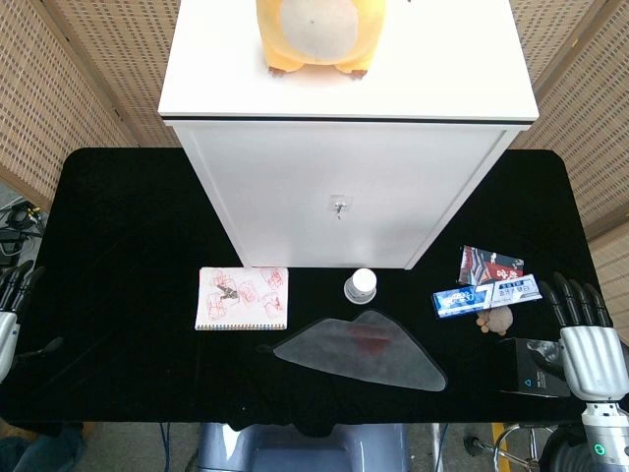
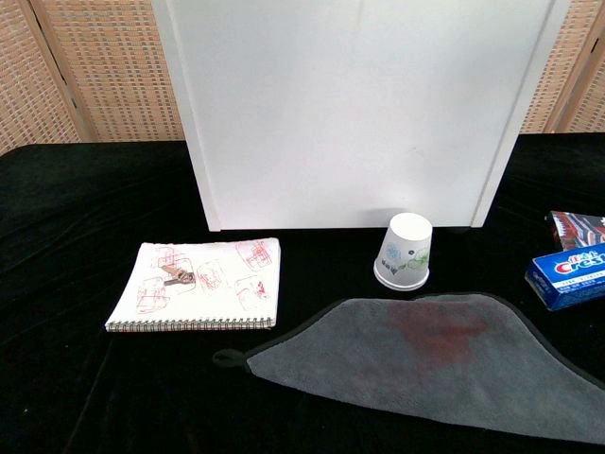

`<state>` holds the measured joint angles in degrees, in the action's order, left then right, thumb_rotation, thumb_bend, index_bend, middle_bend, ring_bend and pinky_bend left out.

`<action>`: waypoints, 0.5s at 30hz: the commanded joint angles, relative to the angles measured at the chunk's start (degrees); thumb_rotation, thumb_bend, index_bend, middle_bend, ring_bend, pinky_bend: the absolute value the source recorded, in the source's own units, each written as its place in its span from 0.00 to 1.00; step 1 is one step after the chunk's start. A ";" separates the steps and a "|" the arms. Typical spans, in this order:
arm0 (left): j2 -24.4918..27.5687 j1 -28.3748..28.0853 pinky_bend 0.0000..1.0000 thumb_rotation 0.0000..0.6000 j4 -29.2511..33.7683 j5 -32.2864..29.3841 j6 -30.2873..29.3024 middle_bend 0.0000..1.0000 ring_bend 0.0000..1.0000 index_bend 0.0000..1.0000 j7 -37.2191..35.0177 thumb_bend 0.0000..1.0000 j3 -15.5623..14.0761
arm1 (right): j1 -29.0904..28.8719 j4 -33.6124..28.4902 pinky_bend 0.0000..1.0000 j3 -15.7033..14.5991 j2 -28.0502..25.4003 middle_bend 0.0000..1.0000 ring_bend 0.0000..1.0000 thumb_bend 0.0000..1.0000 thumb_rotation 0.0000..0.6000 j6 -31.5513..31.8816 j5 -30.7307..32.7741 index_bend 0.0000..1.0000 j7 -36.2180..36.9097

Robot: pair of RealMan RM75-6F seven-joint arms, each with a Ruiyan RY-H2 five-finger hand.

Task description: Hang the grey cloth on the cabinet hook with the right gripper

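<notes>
Nearest the robot, at six o'clock on the black table: grey cloth, lying flat and spread, a reddish stain near its middle, a small dark hanging loop at its nine o'clock tip. Nothing holds it.

At four o'clock, table's near right corner: right hand, fingers straight and apart, holding nothing, well apart from the cloth. A dark box sits just beside it.

At eight o'clock, table's left edge: left hand, only partly in the head view; fingers extended, nothing seen in them.

Mid-table, nine to three o'clock: spiral notebook with red drawings and a small key-like item on its page; upturned paper cup just beyond the cloth's far edge; blue toothpaste box, a red-and-blue packet behind it, a small brownish object just in front of it.

At twelve o'clock, far side: white cabinet, hook mounted mid-front, a yellow plush toy on top.

Step in hand, by judgement: opening stage; cloth not yet grasped, hook bare.

Next move calls for: right hand to travel toward nine o'clock across the table, take the cloth at or near its loop, lift it past the cup, and carry the loop to the hook at twelve o'clock. The loop lies at the cloth's end farthest from the right hand, so the reach is long.
</notes>
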<state>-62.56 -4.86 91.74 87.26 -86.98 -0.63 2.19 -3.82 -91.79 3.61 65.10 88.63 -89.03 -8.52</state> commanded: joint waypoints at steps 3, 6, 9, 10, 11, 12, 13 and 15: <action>-0.13 0.16 0.00 1.00 -0.06 0.09 -0.40 0.00 0.00 0.00 0.11 0.00 0.06 | -0.02 -0.15 0.00 -0.20 -0.17 0.00 0.00 0.00 1.00 -0.21 -0.24 0.00 0.18; -0.21 0.16 0.00 1.00 0.01 0.13 -0.49 0.00 0.00 0.00 0.17 0.00 0.12 | -0.25 -0.16 0.00 -0.49 -0.24 0.00 0.00 0.00 1.00 -0.71 -0.69 0.00 0.58; -0.42 0.01 0.00 1.00 0.00 0.11 -0.21 0.00 0.00 0.00 0.65 0.00 0.12 | -1.29 -0.53 0.00 -1.35 -0.38 0.04 0.02 0.00 1.00 -2.72 -2.01 0.00 1.99; -0.49 -0.06 0.00 1.00 0.01 0.10 -0.05 0.00 0.00 0.00 0.84 0.00 0.10 | -1.65 -0.70 0.00 -1.54 -0.36 0.13 0.09 0.00 1.00 -3.33 -2.38 0.00 2.25; -0.57 -0.12 0.00 1.00 0.02 0.05 0.04 0.00 0.00 0.00 1.06 0.00 0.13 | -2.19 -0.94 0.01 -1.74 -0.24 0.21 0.16 0.00 1.00 -4.08 -2.97 0.00 2.40; -0.75 -0.15 0.00 1.00 -0.01 -0.14 0.09 0.00 0.00 0.00 1.48 0.00 0.23 | -3.42 -1.00 0.07 -2.01 0.12 0.35 0.30 0.00 1.00 -5.47 -4.37 0.00 2.35; -0.87 -0.20 0.00 1.00 -0.03 -0.26 0.18 0.00 0.00 0.00 1.81 0.00 0.27 | -4.74 -0.91 0.17 -2.31 0.41 0.47 0.44 0.00 1.00 -7.12 -5.72 0.00 2.18; -1.15 -0.28 0.00 1.00 0.05 -0.53 0.45 0.00 0.00 0.00 2.51 0.00 0.30 | -7.74 -0.93 0.41 -2.65 0.60 0.61 0.59 0.00 1.00 -11.38 -7.51 0.00 1.47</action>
<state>-63.54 -5.07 91.76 86.90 -86.69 1.58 2.44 -7.97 -92.55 1.71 65.21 81.94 -93.78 -6.59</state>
